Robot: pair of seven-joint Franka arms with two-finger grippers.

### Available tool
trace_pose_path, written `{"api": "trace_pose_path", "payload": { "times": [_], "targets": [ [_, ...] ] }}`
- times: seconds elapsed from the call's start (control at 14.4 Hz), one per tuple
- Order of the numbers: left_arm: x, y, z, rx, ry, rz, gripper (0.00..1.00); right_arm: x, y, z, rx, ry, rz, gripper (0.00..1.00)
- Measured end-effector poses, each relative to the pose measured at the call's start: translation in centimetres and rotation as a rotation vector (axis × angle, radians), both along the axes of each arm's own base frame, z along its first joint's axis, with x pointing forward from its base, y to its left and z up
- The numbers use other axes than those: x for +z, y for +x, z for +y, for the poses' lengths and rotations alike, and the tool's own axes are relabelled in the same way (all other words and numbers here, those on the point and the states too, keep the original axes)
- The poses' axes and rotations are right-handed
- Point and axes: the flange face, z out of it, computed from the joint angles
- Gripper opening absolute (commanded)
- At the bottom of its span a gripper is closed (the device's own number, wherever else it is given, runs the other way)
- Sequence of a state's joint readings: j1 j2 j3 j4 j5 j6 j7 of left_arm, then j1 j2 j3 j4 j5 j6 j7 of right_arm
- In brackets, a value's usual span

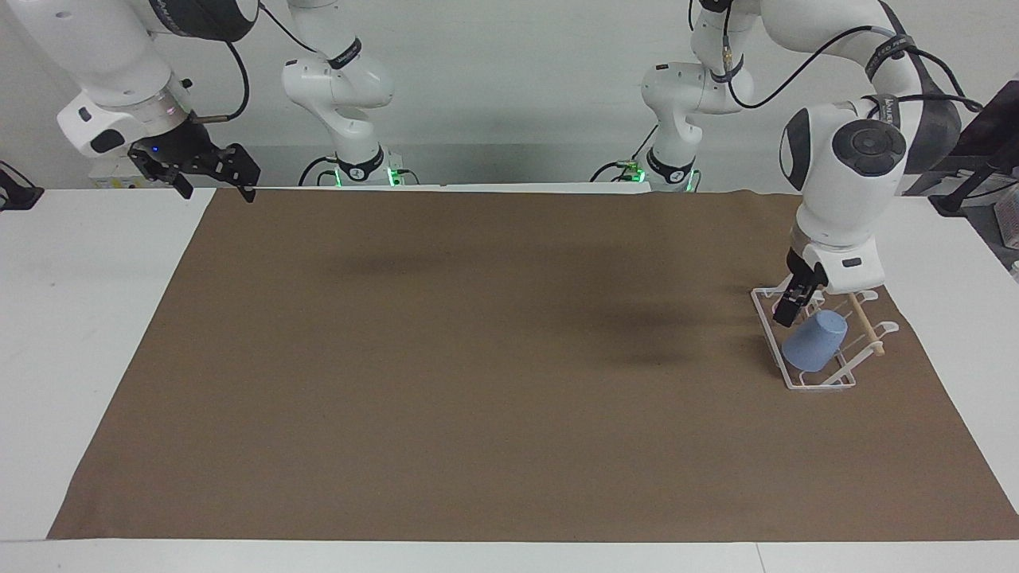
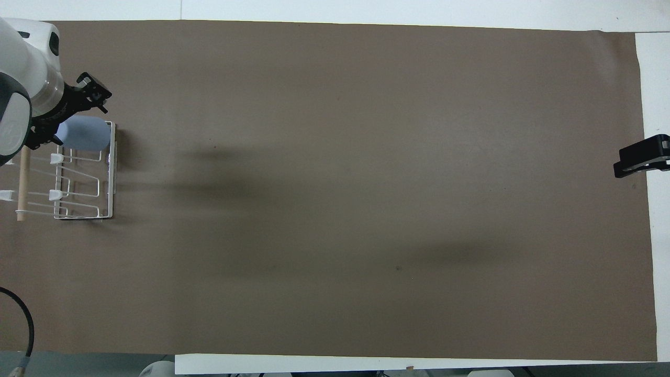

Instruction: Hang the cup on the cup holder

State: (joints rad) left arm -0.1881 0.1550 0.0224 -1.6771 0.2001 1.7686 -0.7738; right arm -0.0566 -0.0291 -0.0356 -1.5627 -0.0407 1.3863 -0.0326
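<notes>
No lettering comes through legibly anywhere here. There's white printing on the black band of the left arm (image 1: pixel 892 60), too small to read. Cup (image 1: pixel 814 341), cup holder (image 1: pixel 772 326) and brown mat (image 1: pixel 478 358) carry no writing.

arms: glossy white rounded shells, dark grey joint caps
cables: black, looped along links
bases: green lights
left pincer (image 1: pixel 796 305): black
right pincer (image 1: pixel 208 169): black

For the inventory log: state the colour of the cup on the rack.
Plain light blue, no pattern; the cup shows best in the facing view, tilted on the white wire cup holder.
</notes>
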Motion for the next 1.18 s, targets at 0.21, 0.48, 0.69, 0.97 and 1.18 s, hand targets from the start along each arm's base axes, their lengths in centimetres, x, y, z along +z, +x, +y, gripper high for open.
{"api": "trace_pose_path", "payload": {
  "times": [0.21, 0.48, 0.69, 0.97, 1.18],
  "targets": [
    [1.8, -0.7, 1.0, -0.212, -0.053, 0.041, 1.00, 0.0, 0.0, 0.0, 0.000, 0.000, 0.000, 1.00],
    [4.3, -2.3, 1.3, -0.477, -0.082, 0.102, 1.00, 0.0, 0.0, 0.0, 0.000, 0.000, 0.000, 1.00],
    [6.4, -3.4, 2.1, -0.632, -0.085, 0.113, 1.00, 0.0, 0.0, 0.0, 0.000, 0.000, 0.000, 1.00],
    [8.7, -4.0, 2.4, -0.655, -0.107, 0.055, 1.00, 0.0, 0.0, 0.0, 0.000, 0.000, 0.000, 1.00],
    [10.1, -3.8, 2.0, -0.663, -0.110, 0.000, 1.00, 0.0, 0.0, -0.1, -0.002, 0.000, 0.000, 1.00]
  ]
}}
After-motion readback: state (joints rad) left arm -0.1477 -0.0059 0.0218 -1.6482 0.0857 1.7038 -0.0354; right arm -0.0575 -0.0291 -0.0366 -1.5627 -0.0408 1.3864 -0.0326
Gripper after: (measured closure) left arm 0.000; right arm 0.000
